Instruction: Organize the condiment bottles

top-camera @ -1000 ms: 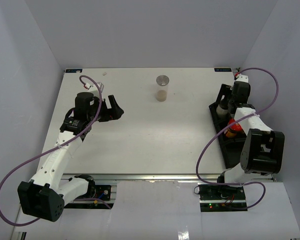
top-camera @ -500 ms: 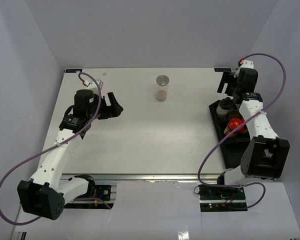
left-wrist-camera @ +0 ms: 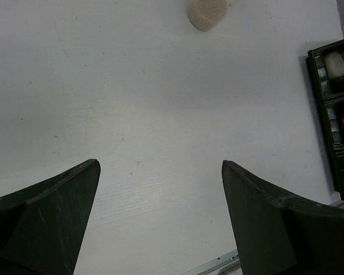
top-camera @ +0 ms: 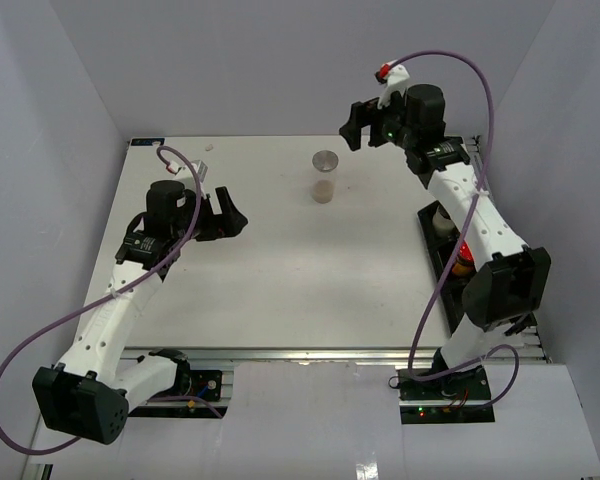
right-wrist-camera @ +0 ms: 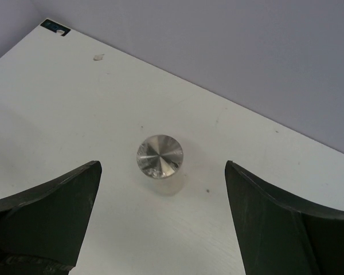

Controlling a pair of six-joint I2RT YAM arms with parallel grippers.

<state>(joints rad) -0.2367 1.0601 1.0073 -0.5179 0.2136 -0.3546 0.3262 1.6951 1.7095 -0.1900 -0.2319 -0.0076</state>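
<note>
Your right end effector [top-camera: 352,126] hangs open and empty, just toward one o'clock of the silver-lidded bottle [top-camera: 325,178], upright at the table's [top-camera: 280,280] twelve o'clock. Your left end effector [top-camera: 230,215], at nine o'clock, gapes empty.

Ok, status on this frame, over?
Left gripper open, empty. Right gripper open, empty, poised over the silver-lidded bottle, upright on the table. Red-capped bottle in black tray. Nothing between gripper and bottle.

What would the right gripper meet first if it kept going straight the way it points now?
Most likely the silver-lidded clear bottle on the table: the wrist view shows it centred ahead of the open right gripper, with nothing in between. How far off it is I cannot judge.
</note>
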